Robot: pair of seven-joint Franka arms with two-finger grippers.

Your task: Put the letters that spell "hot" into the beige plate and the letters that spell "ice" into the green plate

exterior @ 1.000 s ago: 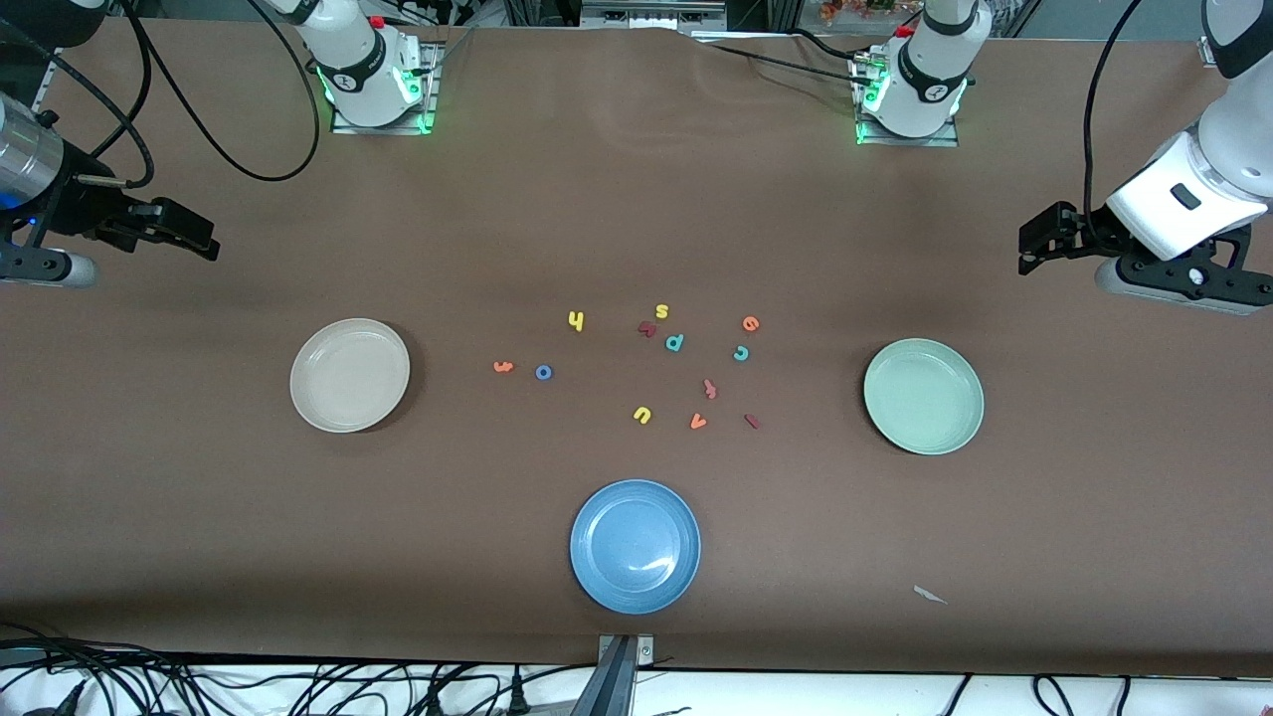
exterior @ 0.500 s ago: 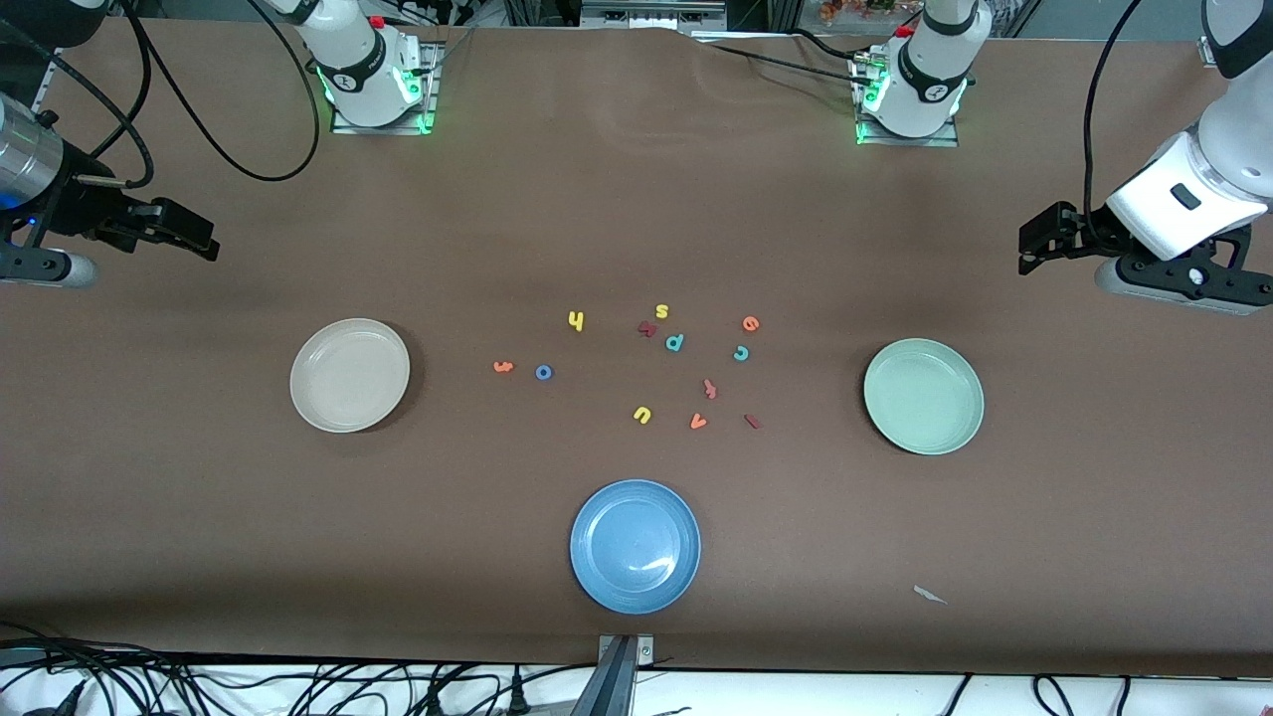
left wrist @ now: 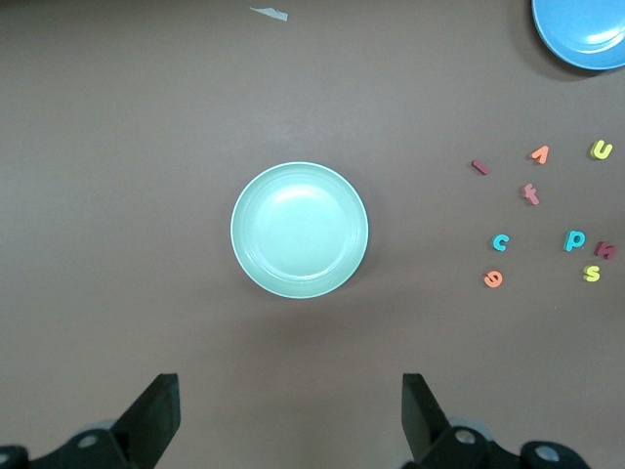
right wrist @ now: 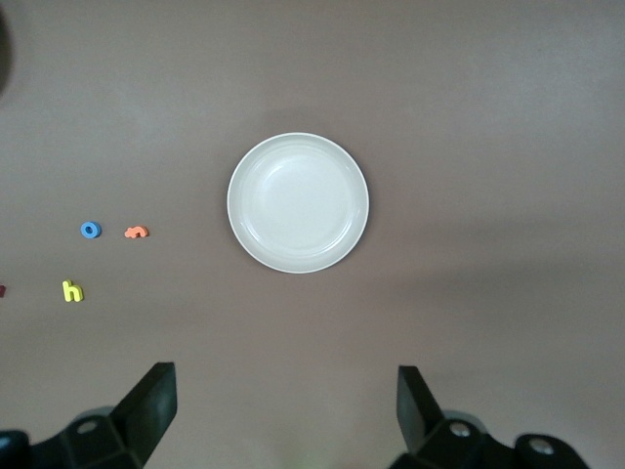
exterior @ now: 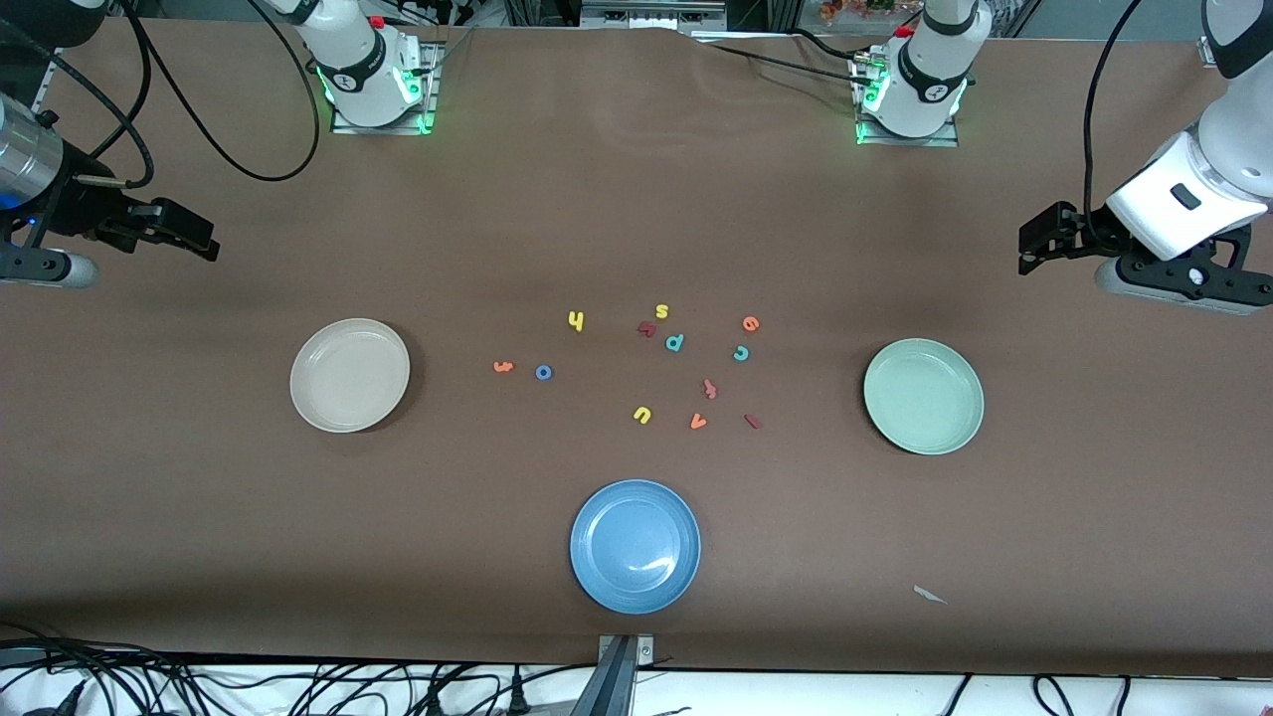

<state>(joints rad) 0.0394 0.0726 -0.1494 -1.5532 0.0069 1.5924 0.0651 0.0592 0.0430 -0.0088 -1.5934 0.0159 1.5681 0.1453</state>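
Foam letters (exterior: 661, 368) on the table read h, s, p, e, c, o, u, v

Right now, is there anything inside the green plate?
No. The green plate is empty in the front view and the left wrist view; its whole bowl shows bare. What lies under the plate is hidden.

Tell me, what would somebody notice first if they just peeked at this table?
Probably the little colourful foam letters scattered in the middle of the brown table. Three big plates sit around them: a beige plate toward the right arm's end, a green plate toward the left arm's end, and a blue plate nearest the front camera, all with nothing in them.
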